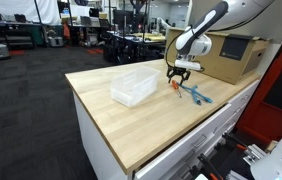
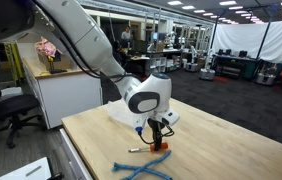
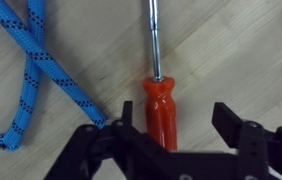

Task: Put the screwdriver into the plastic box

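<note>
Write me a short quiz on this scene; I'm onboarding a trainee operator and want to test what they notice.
1. True or false: the screwdriver already lies inside the plastic box.
2. What lies on the wood beside the screwdriver? A) blue rope B) a mug C) scissors
3. Fill in: the end effector has its jaws ___ on either side of the orange-red handle.

Key: 1 false; 2 A; 3 open.

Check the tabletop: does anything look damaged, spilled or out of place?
Only the blue rope: its end looks frayed, and it lies crossed over itself beside the screwdriver. Nothing is spilled.
</note>
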Robot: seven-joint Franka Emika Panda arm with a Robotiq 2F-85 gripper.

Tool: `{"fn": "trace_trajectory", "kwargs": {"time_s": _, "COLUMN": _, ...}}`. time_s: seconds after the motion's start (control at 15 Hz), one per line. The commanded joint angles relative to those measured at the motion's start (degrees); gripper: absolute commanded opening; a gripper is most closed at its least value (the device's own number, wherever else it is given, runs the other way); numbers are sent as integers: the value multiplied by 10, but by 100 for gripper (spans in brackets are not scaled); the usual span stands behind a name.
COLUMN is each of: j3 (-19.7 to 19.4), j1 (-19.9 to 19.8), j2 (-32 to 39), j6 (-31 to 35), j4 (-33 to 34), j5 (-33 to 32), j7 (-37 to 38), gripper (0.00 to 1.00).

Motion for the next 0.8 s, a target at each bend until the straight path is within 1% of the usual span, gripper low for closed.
{"fn": "trace_trajectory", "kwargs": {"time_s": 0.0, "j3": -2, "j1": -3, "j2": 16, "j6": 3, "j4": 12, "j5": 10, "j7": -21, "gripper": 53}}
{"fn": "trace_trajectory", "kwargs": {"time_s": 0.33, "j3": -3, "j1": -3, "j2": 15, "j6": -1, "j4": 13, "j5": 8, "j7": -24, "gripper": 17}}
{"fn": "trace_trajectory", "kwargs": {"time_s": 0.47, "j3": -4, "j1": -3, "j2": 15, "j6": -2, "j4": 13, "j5": 6, "j7": -24, "gripper": 4}}
{"fn": "trace_trajectory", "kwargs": {"time_s": 0.53, "j3": -5, "j1": -2, "j2": 15, "j6": -4, "j4": 14, "j5": 4, "j7": -24, "gripper": 6}}
{"fn": "trace_trajectory", "kwargs": {"time_s": 0.67, "j3": -6, "j1": -2, "j2": 15, "j6": -6, "j4": 16, "j5": 1, "j7": -27, "gripper": 4}}
{"fn": "trace_trajectory", "kwargs": {"time_s": 0.73, "j3": -5, "j1": -2, "j2": 11, "j6": -8, "j4": 13, "j5": 1, "j7": -33, "gripper": 6}}
